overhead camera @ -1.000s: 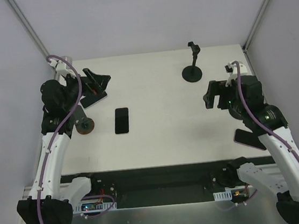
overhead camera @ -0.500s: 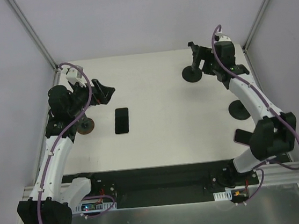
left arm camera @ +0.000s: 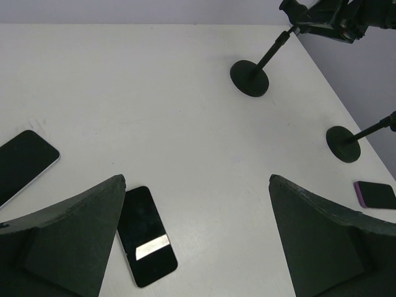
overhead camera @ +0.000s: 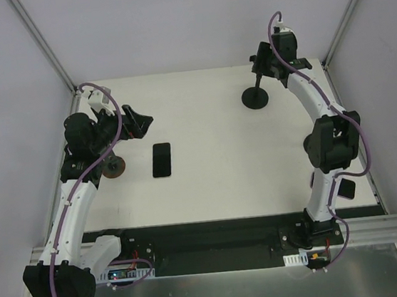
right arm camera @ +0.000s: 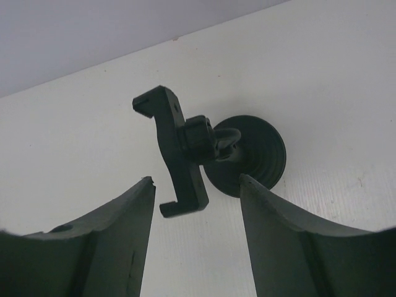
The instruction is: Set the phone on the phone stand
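The phone [overhead camera: 162,160] lies flat and face up on the white table, left of centre; in the left wrist view the phone [left arm camera: 145,235] sits just inside my left finger. My left gripper [overhead camera: 138,119] hovers open above and behind it, holding nothing. The phone stand [overhead camera: 255,97] stands at the far right, its clamp head [right arm camera: 176,154] above the round base [right arm camera: 257,154]. My right gripper [right arm camera: 197,179] is at the clamp head, open, its fingers [right arm camera: 105,241] flanking the head's lower end without touching it.
A second phone [left arm camera: 21,164] lies at the left near a brown disc [overhead camera: 113,169]. Another stand [left arm camera: 343,143] and a purple-edged phone [left arm camera: 376,194] sit at the right edge. Grey walls close in the table on three sides.
My right arm has swung from the right edge out to the far stand, and its jaws have narrowed around the clamp head. My left gripper sank a little, then stayed put.
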`<move>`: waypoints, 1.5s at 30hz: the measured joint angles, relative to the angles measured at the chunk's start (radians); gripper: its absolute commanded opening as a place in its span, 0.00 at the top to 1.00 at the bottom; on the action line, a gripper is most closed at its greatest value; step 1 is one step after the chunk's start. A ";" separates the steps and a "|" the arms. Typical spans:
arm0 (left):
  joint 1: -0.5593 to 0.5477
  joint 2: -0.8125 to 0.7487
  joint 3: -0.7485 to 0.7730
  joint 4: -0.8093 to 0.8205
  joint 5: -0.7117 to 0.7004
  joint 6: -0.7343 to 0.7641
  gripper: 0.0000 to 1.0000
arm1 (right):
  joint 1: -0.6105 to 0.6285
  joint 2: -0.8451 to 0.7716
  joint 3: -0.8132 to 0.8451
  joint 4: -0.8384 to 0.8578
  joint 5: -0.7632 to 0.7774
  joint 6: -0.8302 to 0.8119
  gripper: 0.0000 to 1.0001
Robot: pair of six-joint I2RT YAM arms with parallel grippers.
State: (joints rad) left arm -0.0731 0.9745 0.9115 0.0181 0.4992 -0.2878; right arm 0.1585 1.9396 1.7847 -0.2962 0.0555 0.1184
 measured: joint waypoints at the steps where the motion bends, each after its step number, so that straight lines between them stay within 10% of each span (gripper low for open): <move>1: 0.000 0.001 0.000 0.000 0.001 -0.001 0.02 | 0.000 0.014 0.024 -0.008 0.007 0.000 0.44; 17: 0.000 0.020 -0.001 0.000 0.016 -0.008 0.03 | 0.001 0.100 0.183 -0.121 0.019 -0.051 0.57; 29: 0.000 0.020 -0.006 0.000 0.016 -0.008 0.03 | 0.000 0.110 0.213 -0.164 -0.009 -0.107 0.99; 45: -0.005 0.050 -0.007 0.000 0.018 -0.011 0.05 | 0.104 -0.156 -0.077 -0.282 -0.313 -0.315 0.99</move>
State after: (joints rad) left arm -0.0780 1.0248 0.9043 0.0185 0.5171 -0.2993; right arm 0.2623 1.7836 1.7077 -0.5781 -0.2573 -0.1967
